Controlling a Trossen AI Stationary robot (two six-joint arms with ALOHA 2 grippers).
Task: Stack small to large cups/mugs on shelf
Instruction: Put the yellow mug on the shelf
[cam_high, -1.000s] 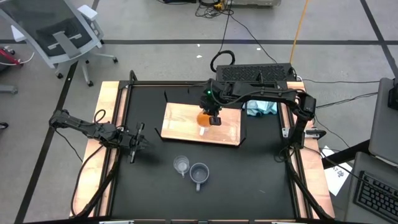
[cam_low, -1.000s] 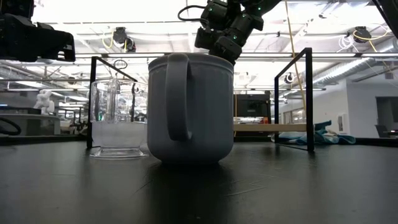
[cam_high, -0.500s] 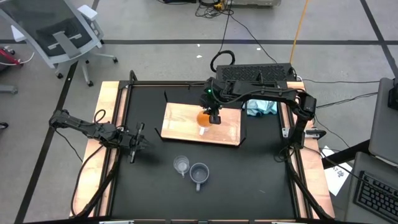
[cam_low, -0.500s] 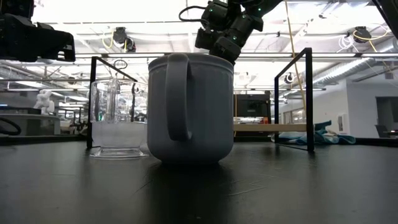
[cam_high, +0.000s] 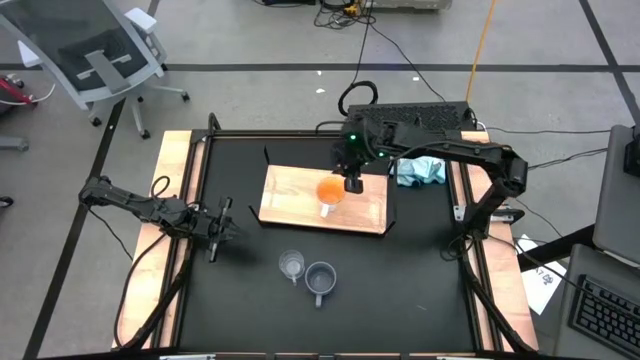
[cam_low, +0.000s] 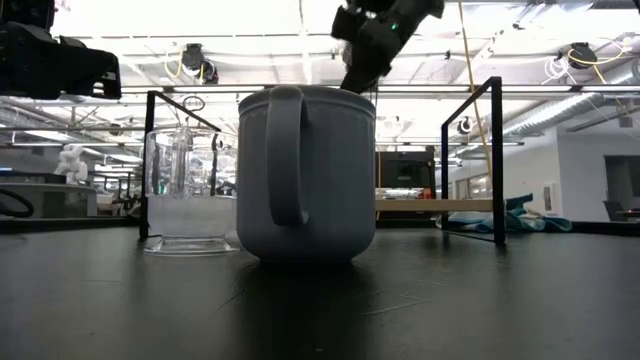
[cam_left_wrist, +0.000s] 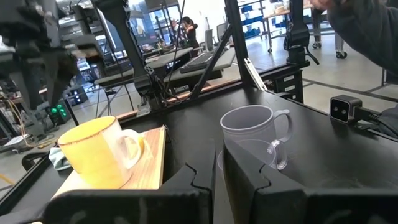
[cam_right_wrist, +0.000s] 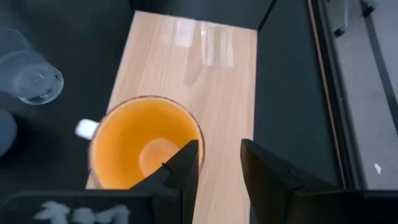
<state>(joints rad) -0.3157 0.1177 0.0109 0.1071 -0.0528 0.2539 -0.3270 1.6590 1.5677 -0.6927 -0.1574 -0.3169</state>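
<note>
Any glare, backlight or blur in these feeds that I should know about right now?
Low view: bright ceiling lights backlight the blue-grey mug, leaving its near side in shade. Right wrist view: a pale reflection streaks the shelf; the right gripper reads soft. Left wrist view: the background arm at upper left is blurred, while the orange mug looks yellowish.
</note>
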